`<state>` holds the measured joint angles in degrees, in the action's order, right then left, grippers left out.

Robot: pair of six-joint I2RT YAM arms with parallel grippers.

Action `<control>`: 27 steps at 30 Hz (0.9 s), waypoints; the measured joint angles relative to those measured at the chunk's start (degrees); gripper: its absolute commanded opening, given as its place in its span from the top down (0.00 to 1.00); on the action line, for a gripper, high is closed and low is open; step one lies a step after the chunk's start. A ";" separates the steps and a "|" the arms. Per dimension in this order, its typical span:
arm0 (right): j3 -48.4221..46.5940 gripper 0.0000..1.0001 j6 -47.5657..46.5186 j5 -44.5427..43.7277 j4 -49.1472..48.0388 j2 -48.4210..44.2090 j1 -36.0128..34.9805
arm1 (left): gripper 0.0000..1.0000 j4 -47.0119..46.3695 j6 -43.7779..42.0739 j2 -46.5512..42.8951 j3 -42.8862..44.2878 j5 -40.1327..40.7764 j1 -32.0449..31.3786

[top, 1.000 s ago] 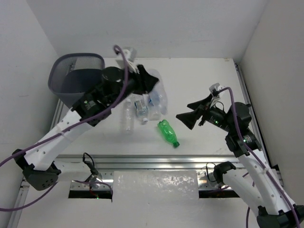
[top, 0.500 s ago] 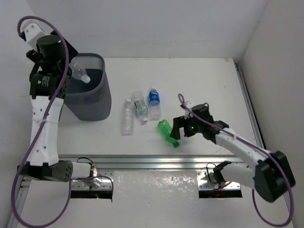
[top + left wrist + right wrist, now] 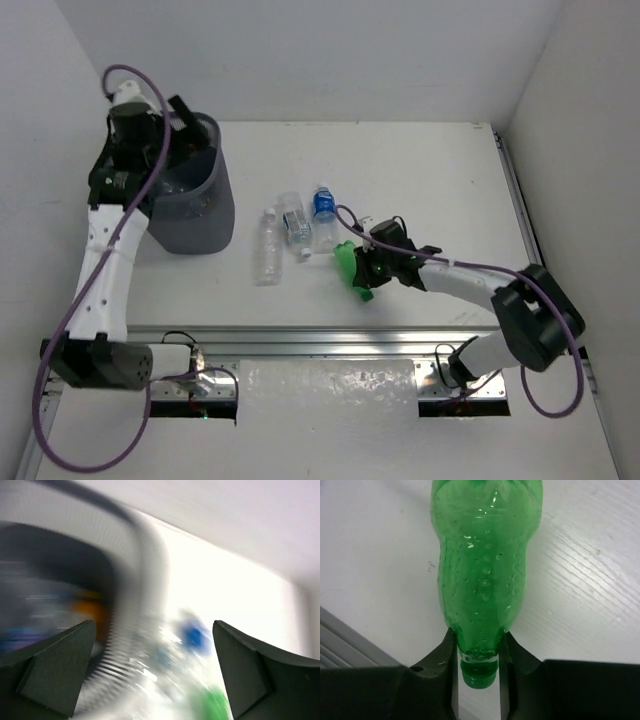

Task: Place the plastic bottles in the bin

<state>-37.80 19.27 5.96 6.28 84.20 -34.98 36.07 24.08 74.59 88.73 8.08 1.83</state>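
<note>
The green bottle (image 3: 485, 555) lies on the table, and my right gripper (image 3: 478, 650) is shut on its neck just above the cap. From above, this green bottle (image 3: 346, 264) lies right of centre with the right gripper (image 3: 364, 276) at its near end. Three more plastic bottles lie beside it: two clear ones (image 3: 268, 246) (image 3: 295, 222) and one with a blue label (image 3: 323, 208). The dark mesh bin (image 3: 200, 215) stands at the left. My left gripper (image 3: 190, 125) hangs open and empty over the bin's mouth. The left wrist view is blurred; an orange blotch (image 3: 87, 610) shows inside the bin.
White walls close in the table on the left, back and right. A metal rail (image 3: 330, 338) runs along the near edge. The right arm (image 3: 470, 280) lies low across the table's right half.
The left gripper opened and let a clear bottle go into the bin, then shifted right over its mouth. The right gripper reached left and shut on the green bottle's neck.
</note>
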 measured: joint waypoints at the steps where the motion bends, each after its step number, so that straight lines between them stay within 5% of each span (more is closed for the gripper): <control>1: 1.05 0.82 0.39 -0.11 -0.70 -2.01 0.00 | 0.00 -1.22 0.00 -2.25 -2.19 -3.65 -2.80; 9: 15.47 0.84 6.97 7.65 -8.76 -39.36 0.37 | 0.00 -19.10 1.75 -7.82 -18.53 -29.49 -31.39; 16: 9.84 0.82 9.27 18.84 -11.02 -47.80 0.44 | 0.03 -25.11 3.21 -4.87 -24.17 -33.70 -43.91; 18: 8.61 0.80 9.55 20.81 -11.06 -47.87 0.44 | 0.29 -26.84 3.45 -4.07 -24.17 -33.99 -45.48; 19: 8.11 0.72 9.70 21.90 -10.97 -47.82 0.44 | 0.50 -27.43 3.72 -3.58 -24.13 -34.07 -46.07; 20: 7.54 0.61 9.88 22.58 -10.47 -47.78 0.44 | 0.89 -28.09 3.98 -3.08 -24.00 -34.34 -46.40; 21: 7.32 0.42 10.34 23.10 -10.14 -47.63 0.59 | 1.00 -28.17 3.72 -2.67 -23.54 -34.16 -46.66; 22: 7.19 0.02 10.64 23.19 -10.01 -47.39 0.90 | 1.00 -27.78 3.17 -2.40 -22.99 -33.70 -46.82; 27: 6.99 0.01 10.73 19.63 -7.74 -48.50 0.66 | 1.00 -16.50 2.78 -1.70 -13.73 -16.52 -46.97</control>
<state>-30.81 30.00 25.58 -1.45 35.70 -34.33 19.57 26.85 72.88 75.00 -8.45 -45.15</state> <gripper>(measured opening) 0.985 0.552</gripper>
